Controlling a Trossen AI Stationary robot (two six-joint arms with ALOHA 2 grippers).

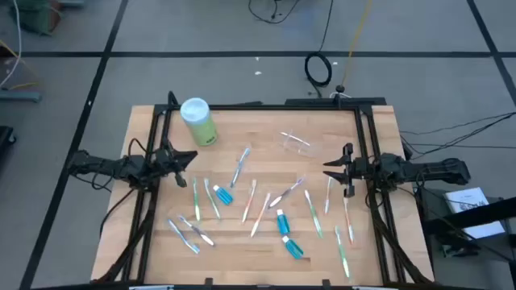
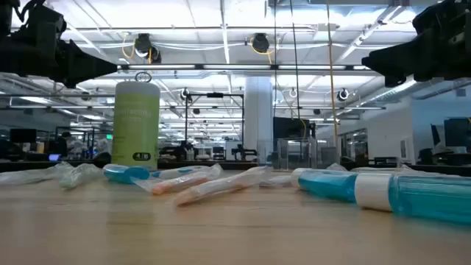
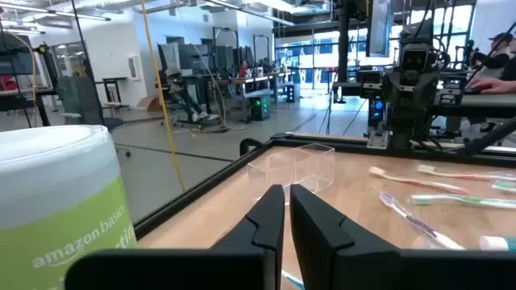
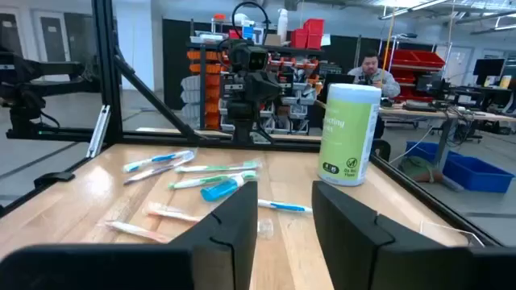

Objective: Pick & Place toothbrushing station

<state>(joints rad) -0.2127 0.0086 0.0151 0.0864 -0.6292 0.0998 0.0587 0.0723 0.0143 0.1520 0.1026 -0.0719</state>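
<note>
Green canister (image 2: 137,125) upright at back, blue toothpaste tube (image 2: 383,193) lying near, toothbrushes (image 2: 213,185) scattered between

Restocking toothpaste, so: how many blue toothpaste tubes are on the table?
3: one tube left of centre, one tube right of centre, and one tube just nearer the front edge. More may be hidden.
</note>
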